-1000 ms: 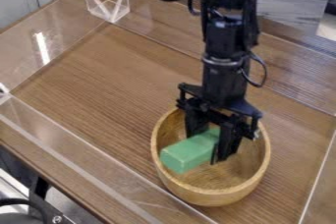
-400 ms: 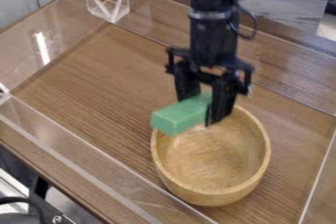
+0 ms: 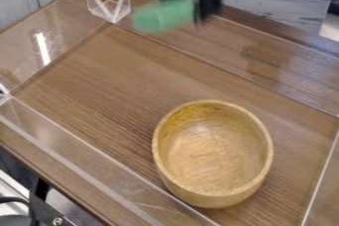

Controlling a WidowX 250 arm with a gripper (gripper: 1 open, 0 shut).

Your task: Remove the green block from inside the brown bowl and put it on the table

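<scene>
The green block hangs high above the table near the top of the camera view, blurred by motion. My gripper is shut on its right end; only the dark lower fingers show, and the rest of the arm is cut off by the top edge. The brown bowl stands at the front right of the table. Its wooden inside has nothing in it. Block and gripper are up and to the left of the bowl, well apart from it.
Clear acrylic walls run along the table's left and front edges. A small clear folded stand sits at the back left, just left of the raised block. Bare wood lies left of the bowl.
The gripper lifted the green block out of the bowl and carried it up and to the left. The bowl stayed in place and now holds nothing.
</scene>
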